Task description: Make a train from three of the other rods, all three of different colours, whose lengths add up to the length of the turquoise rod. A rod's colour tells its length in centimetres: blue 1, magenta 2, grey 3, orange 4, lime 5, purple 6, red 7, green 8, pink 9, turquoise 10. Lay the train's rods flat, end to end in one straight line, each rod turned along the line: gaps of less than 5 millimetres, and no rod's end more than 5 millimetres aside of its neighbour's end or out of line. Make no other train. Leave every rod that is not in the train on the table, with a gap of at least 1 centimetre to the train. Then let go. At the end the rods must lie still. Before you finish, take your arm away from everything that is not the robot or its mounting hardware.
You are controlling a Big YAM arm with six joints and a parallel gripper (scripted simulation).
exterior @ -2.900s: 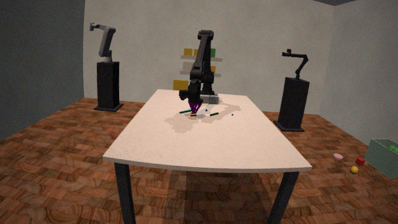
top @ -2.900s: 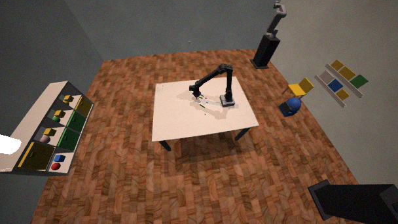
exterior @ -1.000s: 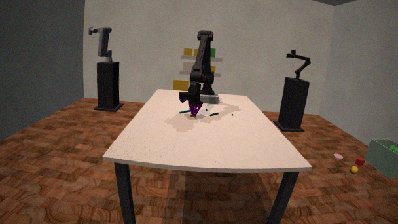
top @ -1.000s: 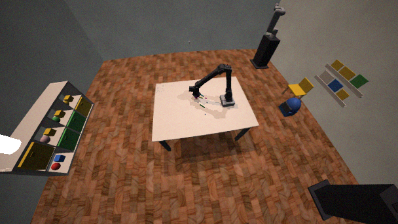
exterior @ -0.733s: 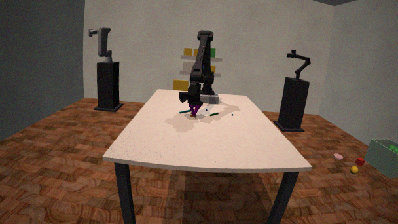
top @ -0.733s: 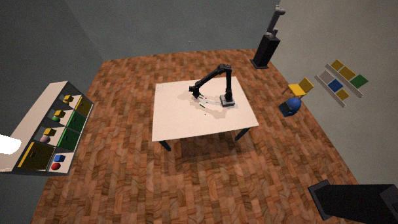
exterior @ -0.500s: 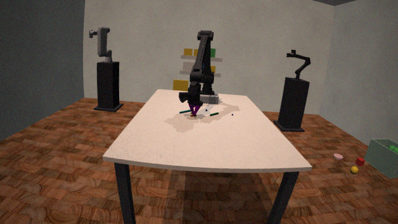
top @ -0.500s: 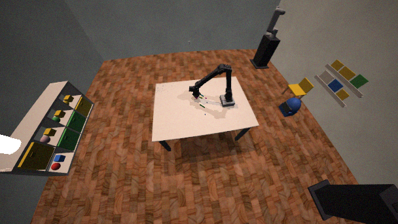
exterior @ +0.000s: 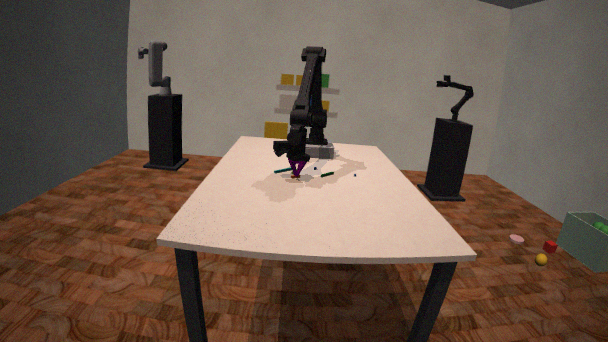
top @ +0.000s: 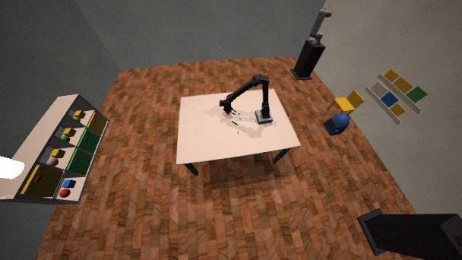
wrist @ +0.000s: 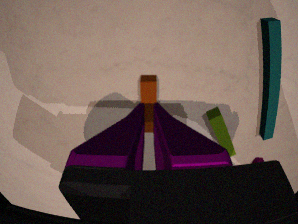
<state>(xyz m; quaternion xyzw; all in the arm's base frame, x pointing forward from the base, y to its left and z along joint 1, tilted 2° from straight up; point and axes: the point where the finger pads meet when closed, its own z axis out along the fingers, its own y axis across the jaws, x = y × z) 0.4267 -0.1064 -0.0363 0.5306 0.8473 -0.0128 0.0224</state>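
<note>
My gripper (wrist: pixel 149 110) has purple fingers and is shut on the orange rod (wrist: pixel 148 96), low over the table. The rod's far end sticks out beyond the fingertips. The turquoise rod (wrist: pixel 269 78) lies flat to the right in the wrist view, running away from me. A lime rod (wrist: pixel 220 131) lies slanted between the fingers and the turquoise rod. In the exterior view the gripper (exterior: pixel 297 171) is down at the table, with the turquoise rod (exterior: pixel 282 170) to its left, a green rod (exterior: pixel 327 174) to its right and a tiny blue rod (exterior: pixel 354 175) farther right.
The arm's base (exterior: pixel 319 150) stands behind the rods on the white table (exterior: pixel 320 202). A magenta tip (wrist: pixel 257 160) shows by the right finger. Other robot arms on pedestals (exterior: pixel 164 129) stand away from the table.
</note>
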